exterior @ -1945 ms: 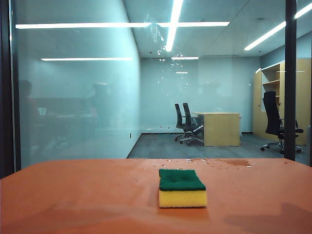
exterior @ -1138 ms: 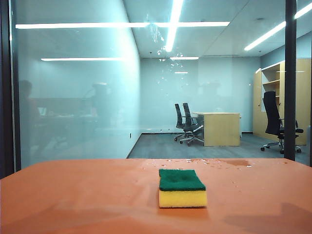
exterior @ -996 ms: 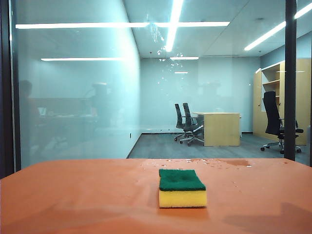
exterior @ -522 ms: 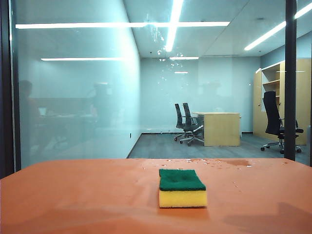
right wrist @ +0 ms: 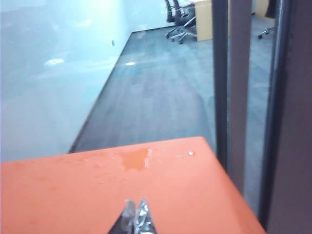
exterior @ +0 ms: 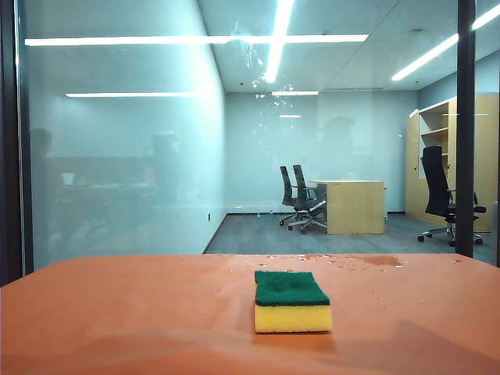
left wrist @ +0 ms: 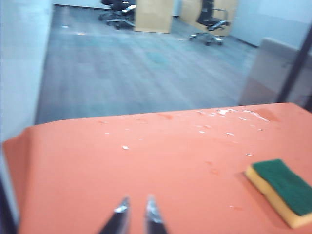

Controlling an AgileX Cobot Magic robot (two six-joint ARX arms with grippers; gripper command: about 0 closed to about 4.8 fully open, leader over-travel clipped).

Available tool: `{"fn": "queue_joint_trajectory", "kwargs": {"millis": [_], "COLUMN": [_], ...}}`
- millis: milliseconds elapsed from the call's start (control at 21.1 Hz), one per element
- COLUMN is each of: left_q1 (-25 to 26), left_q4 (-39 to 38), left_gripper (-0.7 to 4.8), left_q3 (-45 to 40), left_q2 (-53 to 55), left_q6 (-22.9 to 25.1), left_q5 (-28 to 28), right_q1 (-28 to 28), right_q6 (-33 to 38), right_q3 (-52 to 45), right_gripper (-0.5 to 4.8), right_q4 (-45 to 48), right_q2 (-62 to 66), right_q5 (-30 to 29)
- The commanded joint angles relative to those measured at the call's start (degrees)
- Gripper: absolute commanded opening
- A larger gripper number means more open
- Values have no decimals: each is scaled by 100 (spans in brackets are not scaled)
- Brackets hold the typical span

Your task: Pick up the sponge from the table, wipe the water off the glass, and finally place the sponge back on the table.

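Exterior view: the sponge [exterior: 292,301] lies flat on the orange table [exterior: 133,312], green side up and yellow foam below, a little toward the right side of the table. Neither arm appears in this view. Behind the sponge, at the table's far edge, stands the glass [exterior: 125,156], with a dark frame bar [exterior: 466,129] to the right of the sponge. Water [exterior: 251,55] shows as whitish streaks and droplets high on the pane, above the sponge, and small drops [exterior: 344,262] glint on the table between the sponge and the glass. Through the pane, well behind the sponge, an office desk [exterior: 355,206] and chairs [exterior: 299,198] can be seen.

In the left wrist picture the left gripper [left wrist: 136,214] hovers above bare table, its two thin tips parted by a narrow gap and holding nothing. The sponge [left wrist: 282,190] lies well apart from it, off to one side and untouched.

In the right wrist picture the right gripper [right wrist: 135,214] has its tips pressed together, empty, over the table near the corner by the frame bar [right wrist: 220,78]. A damp patch [right wrist: 135,158] lies on the table between the gripper and the glass. The sponge is out of this view.
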Motion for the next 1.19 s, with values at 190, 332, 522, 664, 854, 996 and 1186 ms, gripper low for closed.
{"fn": "queue_joint_trajectory", "kwargs": {"millis": [190,332,522,664,854,996,1186], "left_q1": [-2,-2,-2,0,-2,-2,-2], "left_q4": [85,94,105,111,107,107,103], "left_gripper": [131,191,193,193,193,192,192], "left_q3": [26,26,28,28,28,28,26], "left_q2": [7,7,7,7,7,7,7], "left_q6": [-13,-9,-9,-9,-9,-11,-9], "left_q5": [374,769,872,870,883,1032,1174], "right_q1": [-4,-7,-4,9,157,415,802], "right_q6": [57,533,813,992,1010,1130,1390], "right_q3": [1147,1587,2024,2249,2382,2382,2474], "right_gripper": [18,193,235,236,329,329,329], "right_q4": [-911,-881,-831,-800,-645,-293,74], "right_q2": [1604,2544,3641,4542,5429,5904,6662], "right_q5": [-756,-1224,-2284,-3165,-3427,-3407,-3432]}}
